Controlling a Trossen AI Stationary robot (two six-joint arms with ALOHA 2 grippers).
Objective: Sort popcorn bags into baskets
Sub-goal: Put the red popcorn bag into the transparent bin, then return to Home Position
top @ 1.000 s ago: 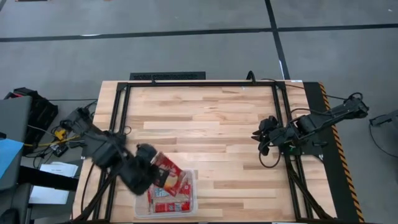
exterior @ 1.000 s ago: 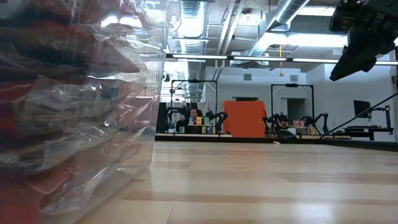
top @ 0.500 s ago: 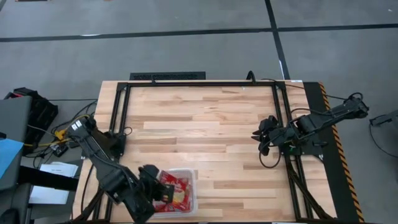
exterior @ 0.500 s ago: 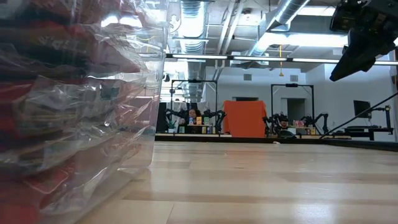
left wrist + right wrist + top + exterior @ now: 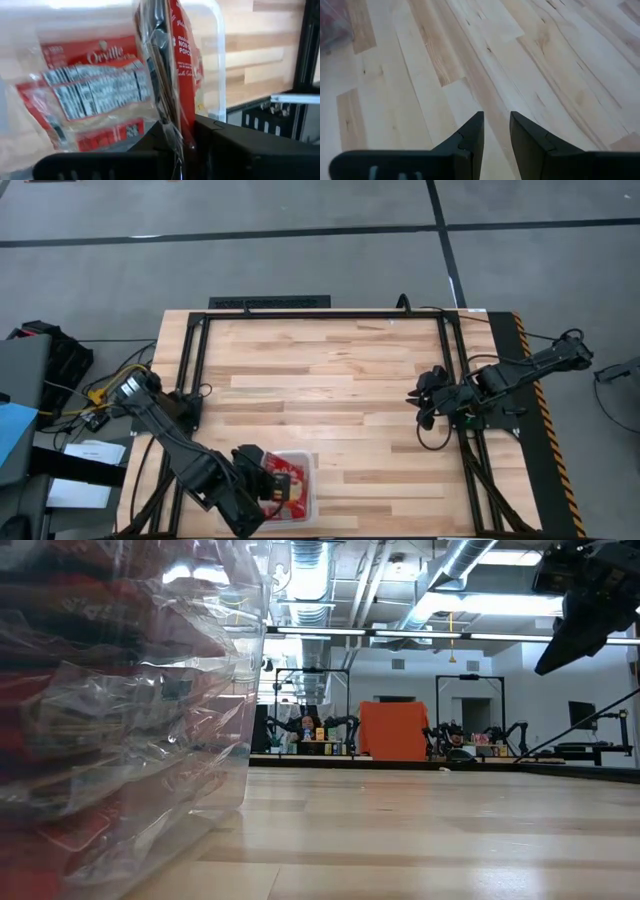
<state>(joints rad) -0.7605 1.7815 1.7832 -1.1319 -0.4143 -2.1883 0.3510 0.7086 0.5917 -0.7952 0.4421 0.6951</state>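
Note:
The clear basket [image 5: 310,510] stands at the table's near edge, left of the middle, and holds red popcorn bags [image 5: 95,85]. In the low view its wall [image 5: 120,740] fills the left side, with red bags behind it. My left gripper [image 5: 266,486] hangs over the basket's left part, shut on one more popcorn bag [image 5: 172,60], which shows edge-on in the left wrist view. My right gripper [image 5: 424,406] hovers above bare wood at the table's right side, open, with nothing between its fingers [image 5: 470,137]. My left gripper pinches the popcorn bag's near edge [image 5: 176,134] between its two fingers. The fingers slant down from the table's left and near side. The bag stands on edge, away from the fingers and over the bags in the basket; whether it touches them I cannot tell.
A black frame [image 5: 330,315] runs around the wooden tabletop. Bare wood [image 5: 330,390] stretches between the basket and the right arm. Cables and boxes [image 5: 60,380] lie off the table's left side. Beyond the far edge, the low view shows a room with an orange panel [image 5: 393,730].
My left gripper has carried the popcorn bag toward the table's near edge and down, from above the basket's far left corner to over its left part. The wrist has rolled, so the bag, flat-faced before, now stands more on edge. The right arm has kept still.

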